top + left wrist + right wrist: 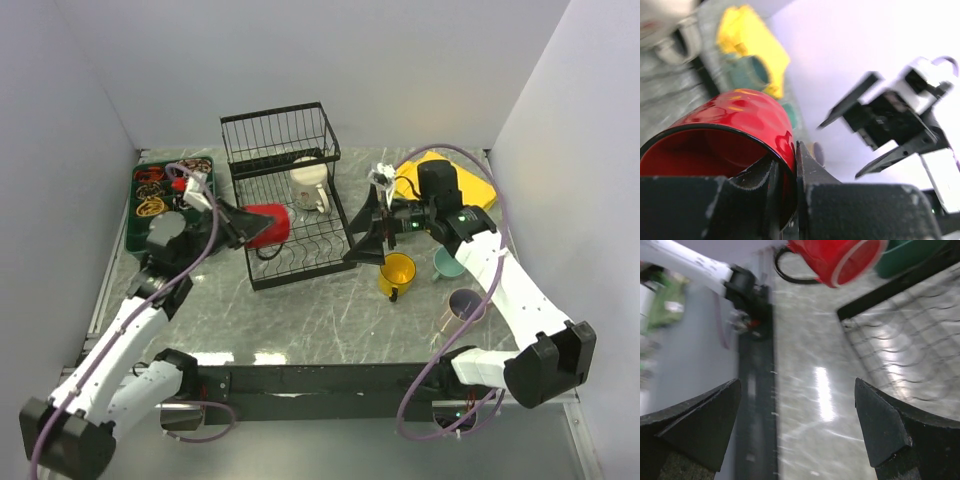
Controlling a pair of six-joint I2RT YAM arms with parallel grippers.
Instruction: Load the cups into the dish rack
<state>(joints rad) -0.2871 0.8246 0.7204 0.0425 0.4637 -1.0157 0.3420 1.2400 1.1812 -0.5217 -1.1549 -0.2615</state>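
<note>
Jaws on the left arm [240, 226] are clamped on the wall of the red cup [268, 225], which lies on its side over the flat slotted part of the dish rack [290, 215] in the top view; those on the right arm [368, 232] stand wide apart with nothing between them, just right of the rack. A cream cup [308, 184] sits in the rack near the taller basket end. On the counter [320, 320], the yellow cup [396, 273] stands just below the right jaws, a teal cup [447, 264] beside it, and a pinkish cup with lavender inside [465, 304] nearer the arm bases. A dark green tray [140, 215] sits at the far left, a yellow mat [470, 185] at the far right.

From the left wrist, one finger [807, 167] presses outside the red cup's [740, 125] rim and the other sits inside it. The right arm's spread jaws [865, 135] show beyond, blurred.

From the right wrist, both fingers [880, 425] are far apart above the bare counter [810, 390]; the red cup [840, 260] hangs at the top, its handle to the left, with rack wires [900, 350] to the right.
</note>
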